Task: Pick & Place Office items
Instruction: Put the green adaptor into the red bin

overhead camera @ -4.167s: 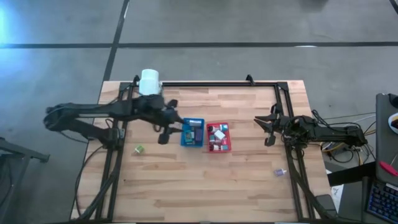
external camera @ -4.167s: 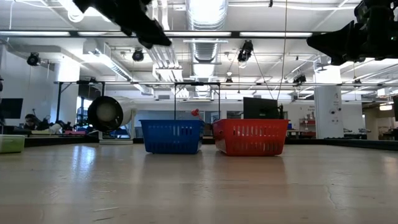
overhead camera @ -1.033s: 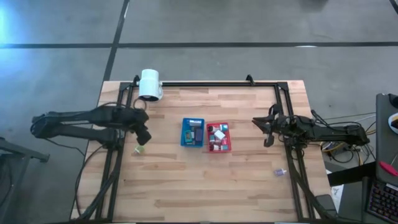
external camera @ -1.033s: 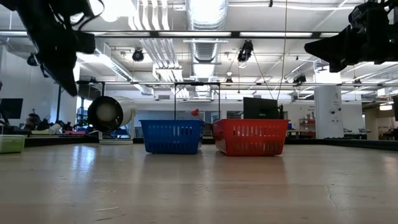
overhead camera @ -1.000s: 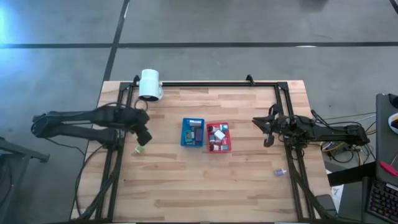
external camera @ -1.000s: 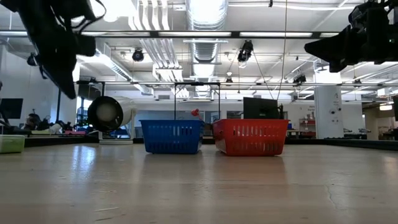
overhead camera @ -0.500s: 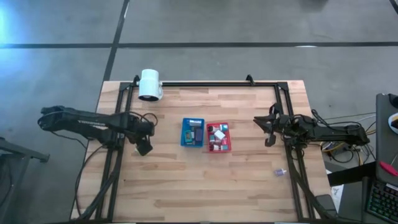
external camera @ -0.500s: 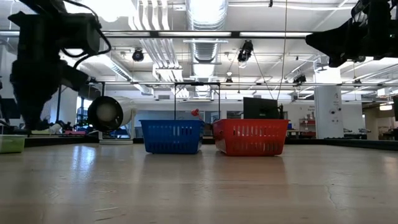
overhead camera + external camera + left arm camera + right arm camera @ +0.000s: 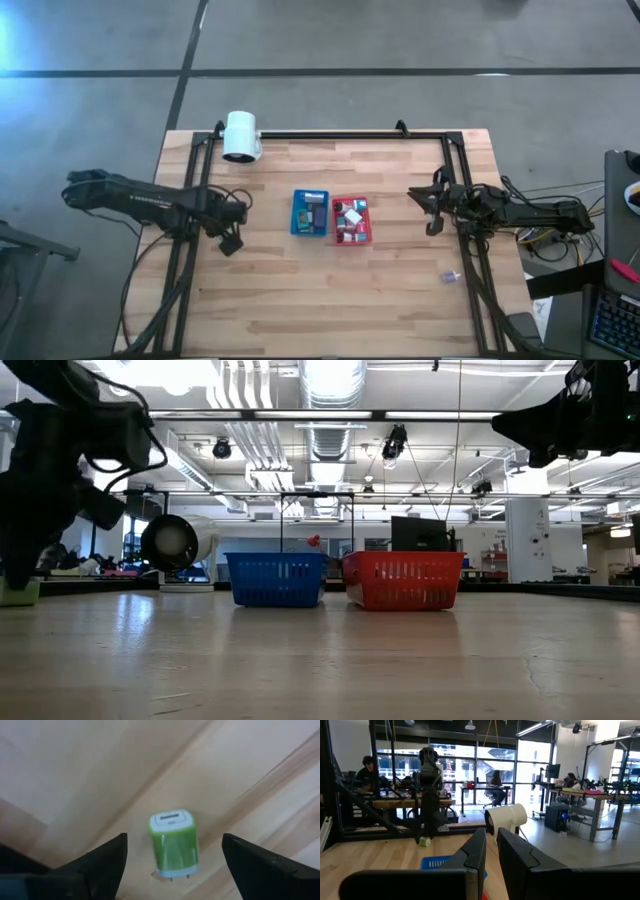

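Observation:
A small green-and-white charger-like block (image 9: 173,842) lies on the wooden table at the left, resting on one long side. My left gripper (image 9: 173,839) points down at it, open, one finger on either side, touching nothing. In the high view my left gripper (image 9: 230,241) hides the block. In the low view it stands by the block (image 9: 26,593). The block also shows in the right wrist view (image 9: 424,841). My right gripper (image 9: 432,216) waits at the right, shut and empty. A blue tray (image 9: 297,214) and a red tray (image 9: 368,223) hold several small items.
A white cylindrical lamp head (image 9: 241,135) stands at the table's far left. One small pale item (image 9: 449,277) lies near the right rail. Dark frame rails (image 9: 185,270) run along both sides and the far edge. Bare wood lies in front of the trays.
My left gripper has gone down toward the table and a little toward the near edge, onto the place of the green block. It now stands low over the block with its fingers on either side. The block has not moved.

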